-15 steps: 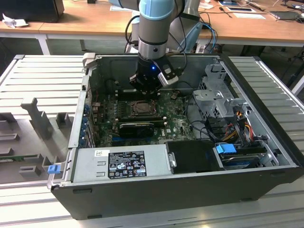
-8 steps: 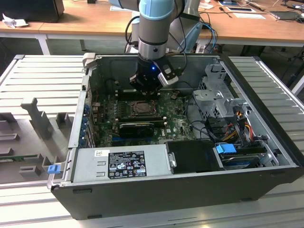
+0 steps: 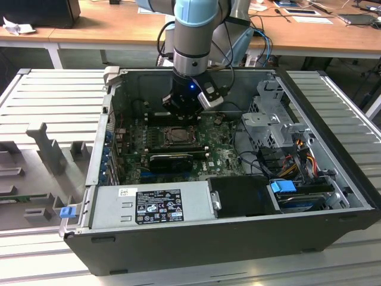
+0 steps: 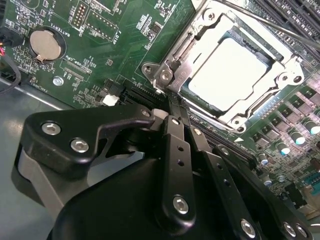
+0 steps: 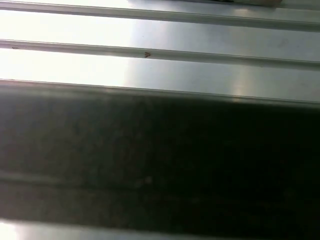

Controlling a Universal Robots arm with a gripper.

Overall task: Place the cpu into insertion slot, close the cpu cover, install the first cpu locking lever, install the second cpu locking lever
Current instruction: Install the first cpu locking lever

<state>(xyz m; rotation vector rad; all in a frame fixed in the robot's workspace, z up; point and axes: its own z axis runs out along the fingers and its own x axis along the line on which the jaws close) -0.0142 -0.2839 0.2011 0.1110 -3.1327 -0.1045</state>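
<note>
In the second wrist view the cpu [image 4: 230, 75] lies flat in the insertion slot [image 4: 239, 39], its pale metal top showing through the cut-out of the cpu cover [image 4: 202, 31]. The cover is down over the chip. A thin metal lever rod [image 4: 270, 26] runs slantwise past the cover's far side. My gripper [image 4: 174, 107] is shut with nothing in it, its black fingers [image 4: 175, 145] pressed together just short of the cover's near corner tab [image 4: 167, 75]. In the exterior view the gripper [image 3: 181, 112] hangs low inside the case, right behind the socket [image 3: 178, 136].
A long black card [image 3: 172, 159] lies in front of the socket, with a grey power supply [image 3: 152, 205] nearer still. A drive cage [image 3: 271, 116] and cables fill the exterior view's right. A coin battery [image 4: 45, 44] sits on the green board. Ribbed metal [image 5: 160, 65] appears in the first wrist view.
</note>
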